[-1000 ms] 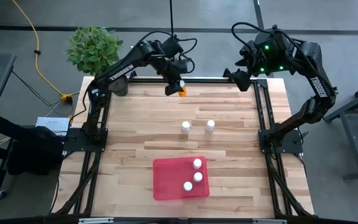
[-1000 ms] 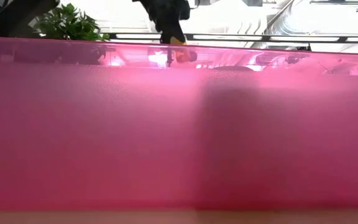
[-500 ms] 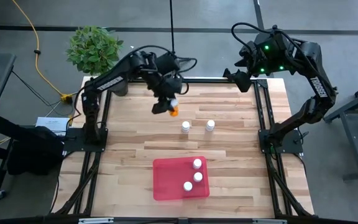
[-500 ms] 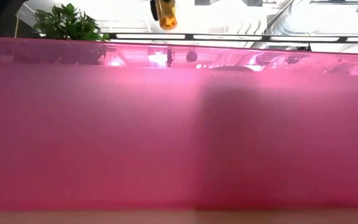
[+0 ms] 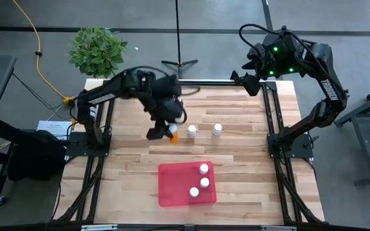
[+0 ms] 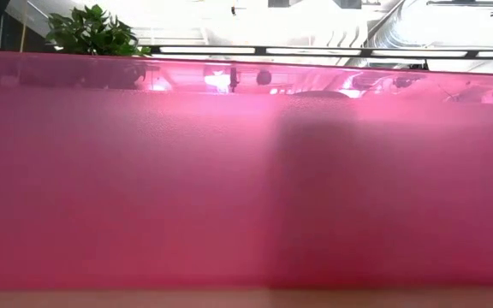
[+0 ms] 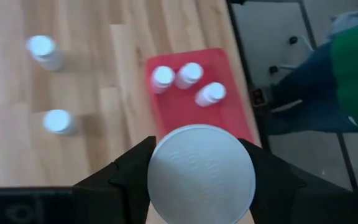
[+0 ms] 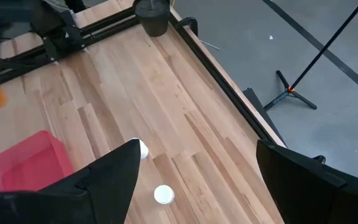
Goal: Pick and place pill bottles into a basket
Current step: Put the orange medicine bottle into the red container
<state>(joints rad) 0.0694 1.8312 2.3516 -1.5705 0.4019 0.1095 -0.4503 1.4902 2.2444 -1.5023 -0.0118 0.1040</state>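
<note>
The left jaws (image 7: 194,186) are clamped on the orange bottle (image 5: 173,133), one finger on each side of its white cap — the cap fills the gap between them in the left wrist view, and from above the orange body sticks out past the fingertips. The grip is on a small round thing, so my judgement is that the carry should be smooth and level, with no quick wrist turn that might let the bottle roll out.

Ahead of the jaws lies the red tray (image 5: 172,186), well apart from them on the near side of the surface (image 5: 133,160). To do this step well, bring the bottle over the bare half of the tray, away from the bottles already standing in it, lower until it nearly touches the floor of the tray, and only then release — a drop from height could knock the others over or bounce it over the shallow rim.

The right jaws (image 8: 194,186) hang spread wide with nothing between them, up by the far right corner, waiting.

Count:
- one orange bottle, held;
- two white bottles (image 5: 192,130) on the surface, just beside the left jaws;
- three white bottles (image 5: 203,169) in the tray;
- one tray.
</note>
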